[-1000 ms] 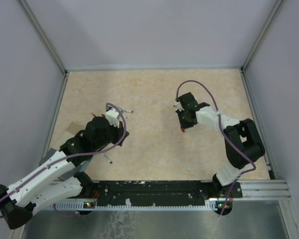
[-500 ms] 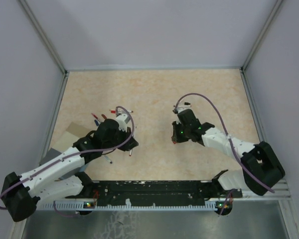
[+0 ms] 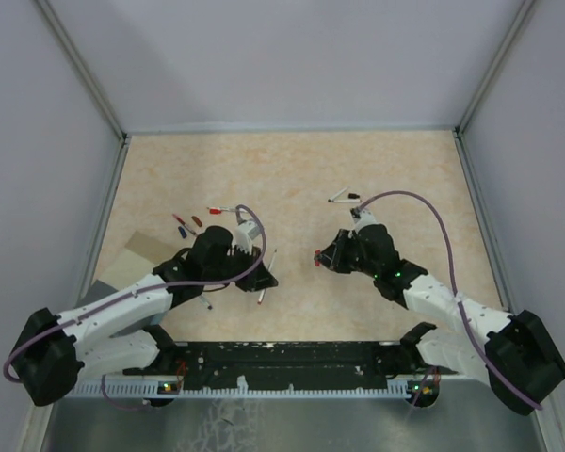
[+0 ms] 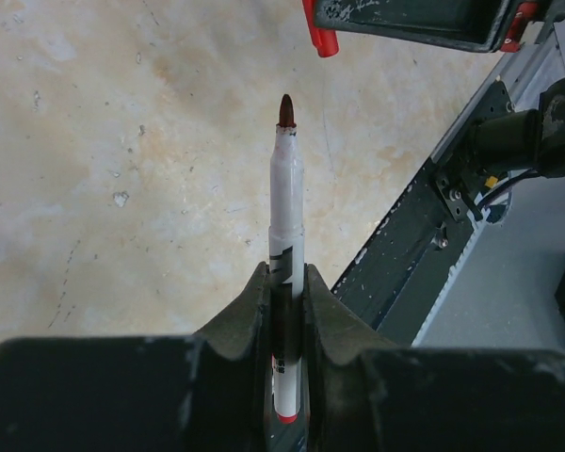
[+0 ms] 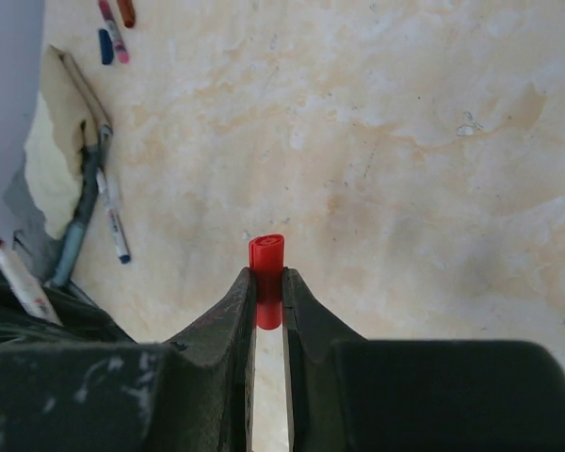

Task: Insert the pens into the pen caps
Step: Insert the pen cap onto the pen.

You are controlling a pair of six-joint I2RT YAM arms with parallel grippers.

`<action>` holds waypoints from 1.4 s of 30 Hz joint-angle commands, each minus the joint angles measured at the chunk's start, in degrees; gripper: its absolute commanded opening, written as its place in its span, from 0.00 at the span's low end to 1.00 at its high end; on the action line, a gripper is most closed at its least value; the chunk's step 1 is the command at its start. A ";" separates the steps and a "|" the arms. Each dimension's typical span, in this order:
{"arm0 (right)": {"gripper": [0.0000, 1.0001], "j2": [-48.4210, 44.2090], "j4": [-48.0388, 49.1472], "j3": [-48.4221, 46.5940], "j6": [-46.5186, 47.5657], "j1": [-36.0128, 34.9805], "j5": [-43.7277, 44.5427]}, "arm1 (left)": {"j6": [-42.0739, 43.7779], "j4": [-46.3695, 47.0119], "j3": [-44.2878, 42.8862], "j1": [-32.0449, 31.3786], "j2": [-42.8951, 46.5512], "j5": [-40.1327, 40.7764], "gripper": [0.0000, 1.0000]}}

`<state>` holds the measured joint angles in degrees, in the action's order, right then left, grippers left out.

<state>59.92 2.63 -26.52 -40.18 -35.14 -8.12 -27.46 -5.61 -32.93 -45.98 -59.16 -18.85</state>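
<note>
Left fingers [image 4: 245, 315] squeeze pen [image 4: 285, 207] tight. Right fingers [image 5: 234, 306] pinch red cap [image 5: 266, 264]. Pen tip near red cap, not lined up: push may miss hole, knock cap out.

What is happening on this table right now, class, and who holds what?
The left end effector grips a thin white-barrelled marker pen with a dark red tip. The right end effector pinches a short red plastic cap. Tip and cap face each other above the beige table with a gap between, not yet joined. Other pens lie loose there.
</note>
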 commanded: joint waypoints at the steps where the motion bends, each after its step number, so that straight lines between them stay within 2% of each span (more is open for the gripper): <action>1: 0.09 -3.30 10.96 2.67 -8.01 -0.36 1.09 | -1.54 5.72 0.46 0.03 -3.79 -4.68 0.00; 16: 0.13 -7.36 21.02 11.09 -20.03 -0.29 6.41 | -4.76 14.16 -1.44 -1.43 -15.25 -8.72 0.00; 27: 0.14 -7.24 23.51 11.93 -22.27 -0.35 6.23 | -5.62 16.15 -5.10 -6.32 -22.30 -7.23 0.00; 42: 0.15 -6.01 25.58 11.82 -22.31 -0.33 4.61 | -6.10 17.07 -6.93 -8.12 -25.60 -6.82 0.00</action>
<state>53.67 23.42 -14.24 -62.24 -35.14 -3.77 -33.23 9.30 -38.39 -53.52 -84.01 -25.65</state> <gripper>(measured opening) 0.149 0.172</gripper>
